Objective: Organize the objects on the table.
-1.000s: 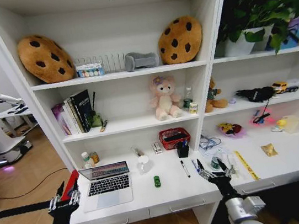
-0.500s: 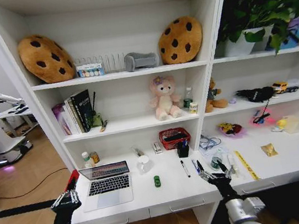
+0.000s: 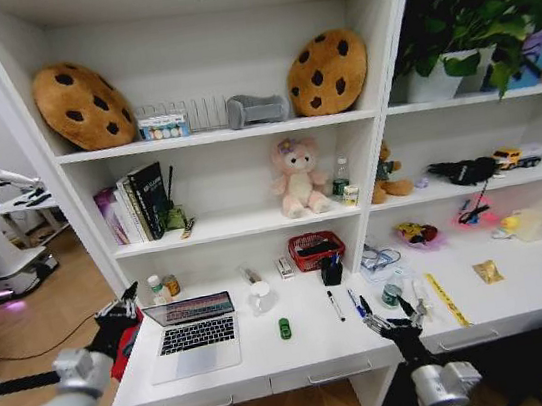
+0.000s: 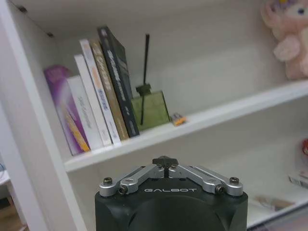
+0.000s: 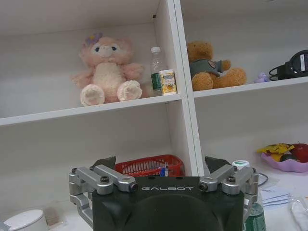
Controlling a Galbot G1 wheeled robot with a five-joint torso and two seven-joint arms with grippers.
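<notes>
**Both grippers off the desk, nothing held**

The left gripper (image 3: pixel 117 315) hangs beyond the table's (image 3: pixel 273 359) left end, jaws closed together and empty; the silver laptop (image 3: pixel 194 333) sits just past them, near the front edge. The right gripper (image 3: pixel 394 322) hovers at the front edge, jaws spread wide with nothing between them. Ahead of its jaws lie a black pen (image 3: pixel 335 305), a blue pen (image 3: pixel 355 302), a small bottle (image 3: pixel 392 294) and the yellow ruler (image 3: pixel 446 298). Bare tabletop surrounds the tiny green piece (image 3: pixel 285 328). The white mug (image 5: pixel 23 221) is cut off in the right wrist view.
</notes>
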